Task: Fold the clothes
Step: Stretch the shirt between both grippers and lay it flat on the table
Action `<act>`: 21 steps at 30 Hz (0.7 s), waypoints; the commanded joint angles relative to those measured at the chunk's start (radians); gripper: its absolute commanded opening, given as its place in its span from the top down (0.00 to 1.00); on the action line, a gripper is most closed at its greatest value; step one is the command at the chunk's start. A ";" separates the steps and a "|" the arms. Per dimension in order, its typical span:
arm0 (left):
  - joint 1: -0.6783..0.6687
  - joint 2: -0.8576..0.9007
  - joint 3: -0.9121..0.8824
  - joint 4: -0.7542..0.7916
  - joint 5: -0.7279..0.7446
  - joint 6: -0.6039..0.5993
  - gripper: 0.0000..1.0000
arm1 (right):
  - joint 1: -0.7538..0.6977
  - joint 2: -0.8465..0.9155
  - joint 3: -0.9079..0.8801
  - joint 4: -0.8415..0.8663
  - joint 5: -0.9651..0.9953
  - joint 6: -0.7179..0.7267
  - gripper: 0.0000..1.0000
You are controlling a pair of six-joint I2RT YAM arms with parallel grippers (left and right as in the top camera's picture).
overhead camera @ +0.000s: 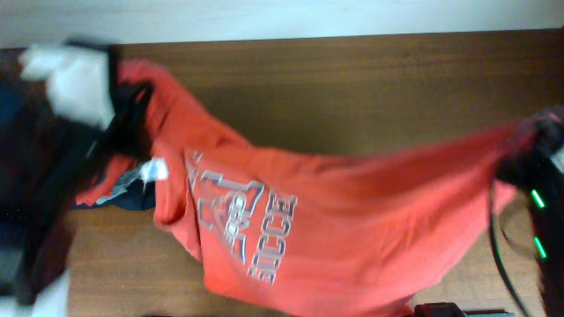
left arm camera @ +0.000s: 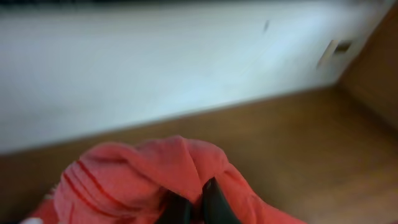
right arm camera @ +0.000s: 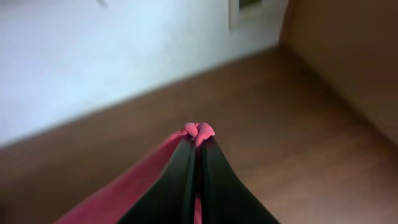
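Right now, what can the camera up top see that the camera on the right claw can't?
Only the overhead view shows the whole orange-red T-shirt stretched out, its chest print, the left claw holding one end, and a navy garment peeking out at its left edge. Only the right wrist view shows the right claw up close, pinched shut on a small nub of fabric. Both show the T-shirt and the brown table.

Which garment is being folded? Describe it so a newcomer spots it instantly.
On the brown wooden table, find the large cloth stretched across the middle. That is the orange-red T-shirt. Unlike the navy garment peeking out beneath it, it bears a pale chest print.
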 commanded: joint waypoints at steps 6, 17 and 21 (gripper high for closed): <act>-0.044 0.451 -0.018 0.163 0.058 0.013 0.95 | -0.023 0.460 -0.037 0.172 0.077 -0.004 0.96; -0.042 0.614 0.016 0.267 -0.132 0.066 0.35 | -0.200 0.686 -0.029 0.359 -0.240 -0.112 0.47; -0.042 0.551 0.074 0.200 -0.159 0.066 0.24 | -0.275 0.615 -0.006 0.270 -0.376 -0.112 0.36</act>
